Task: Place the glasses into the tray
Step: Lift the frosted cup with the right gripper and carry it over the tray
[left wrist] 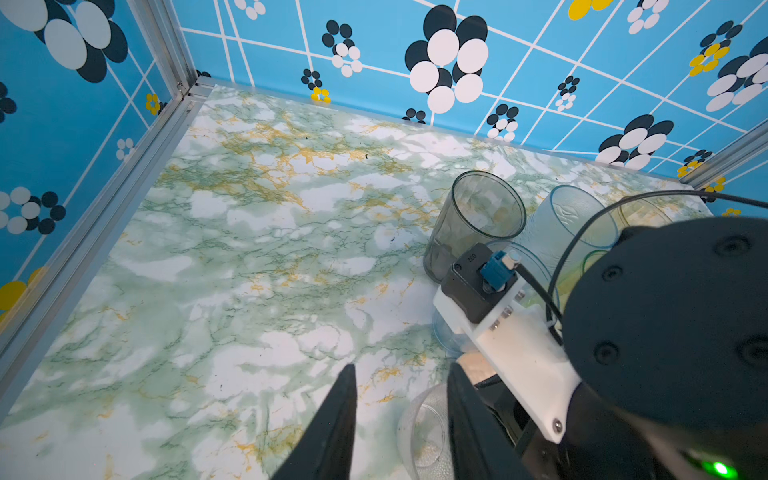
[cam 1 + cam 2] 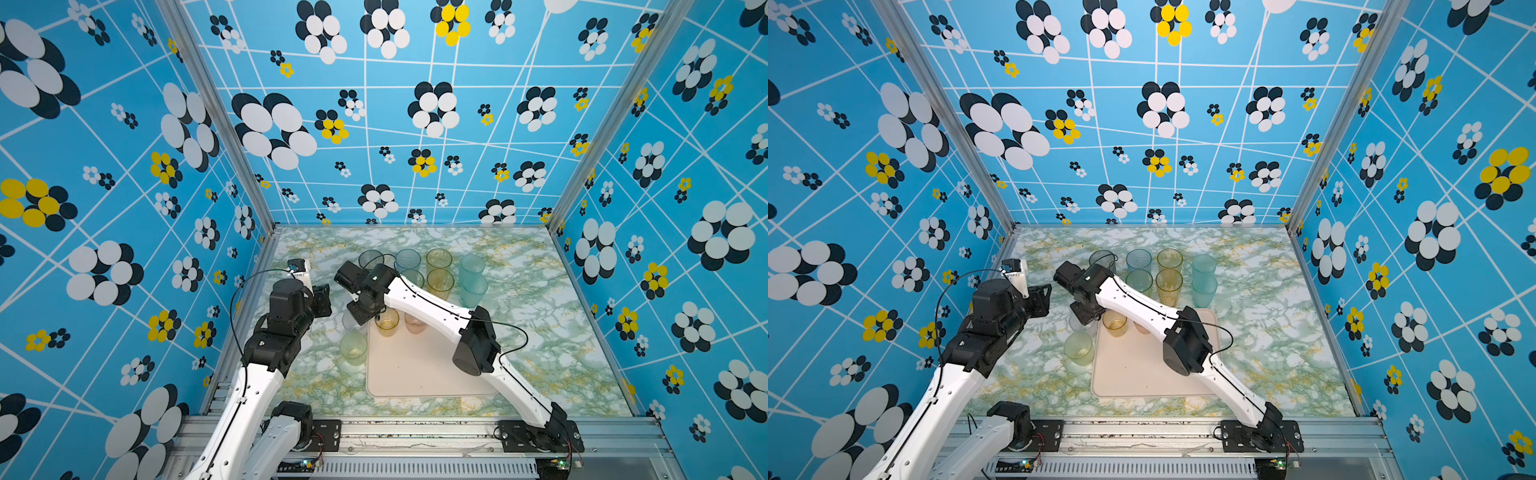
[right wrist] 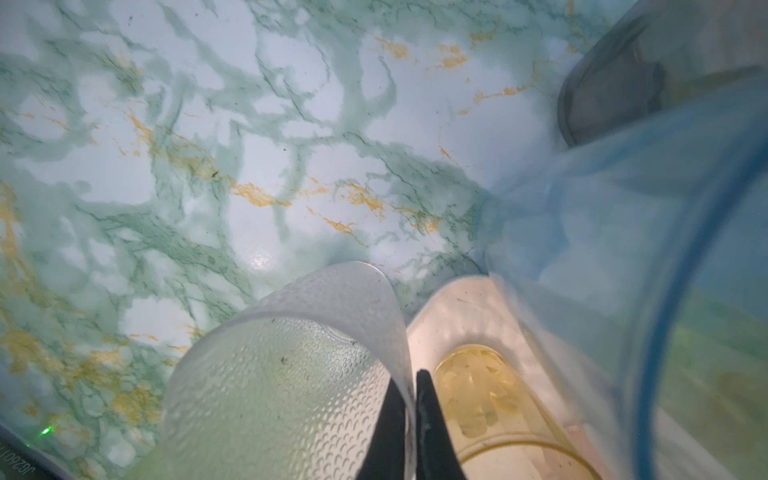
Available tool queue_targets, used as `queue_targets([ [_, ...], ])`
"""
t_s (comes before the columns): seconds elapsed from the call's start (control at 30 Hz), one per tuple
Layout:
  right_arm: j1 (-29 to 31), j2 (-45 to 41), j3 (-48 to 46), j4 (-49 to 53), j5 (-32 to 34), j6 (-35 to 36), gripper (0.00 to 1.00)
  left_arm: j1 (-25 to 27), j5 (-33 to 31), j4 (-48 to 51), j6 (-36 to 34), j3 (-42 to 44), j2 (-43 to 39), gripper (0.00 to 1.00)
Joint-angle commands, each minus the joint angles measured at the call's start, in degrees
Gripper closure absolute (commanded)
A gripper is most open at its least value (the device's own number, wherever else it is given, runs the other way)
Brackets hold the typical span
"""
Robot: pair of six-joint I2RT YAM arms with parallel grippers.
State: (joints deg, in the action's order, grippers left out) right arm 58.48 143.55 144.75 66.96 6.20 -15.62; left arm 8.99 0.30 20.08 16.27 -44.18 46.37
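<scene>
right fingers (image 3: 426, 401) closed on the wall of the clear glass (image 3: 282, 374) — one in, one out — prob. to lift it by the rim. it stands on the desk (image 3: 166, 166) just beside the tray (image 3: 457, 299) corner, near the amber glass (image 3: 478, 399) already inside. left fingers (image 1: 343, 411) apart, empty — likely parked out of the way.

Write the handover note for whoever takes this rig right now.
Right gripper: shut on the wall of the short clear dimpled plastic tumbler, just off the far left corner of the cream rectangular tray.
Left gripper: open, empty, above the green-marbled tabletop.
Done: short amber tumbler and short pink tumbler stand in the tray.
Left: the clear one, the short yellow-green tumbler left of the tray, the tall tinted tumblers grouped behind it.
</scene>
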Motion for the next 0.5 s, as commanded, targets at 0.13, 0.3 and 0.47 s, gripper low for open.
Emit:
queue_targets([
  [0.13,0.6,-5.4,0.5,-4.9,2.0,0.8,1.0,-0.6,0.3,-0.5,-1.4,0.9,-0.3,0.64],
  [0.3,0.7,-9.7,-1.6,-8.7,2.7,2.4,1.0,-0.6,-0.3,-0.4,-1.5,0.9,-0.2,0.63],
  [0.47,0.7,-17.5,-6.9,-9.8,5.2,4.5,1.0,-0.6,-0.8,0.4,-1.7,0.2,0.9,0.64],
])
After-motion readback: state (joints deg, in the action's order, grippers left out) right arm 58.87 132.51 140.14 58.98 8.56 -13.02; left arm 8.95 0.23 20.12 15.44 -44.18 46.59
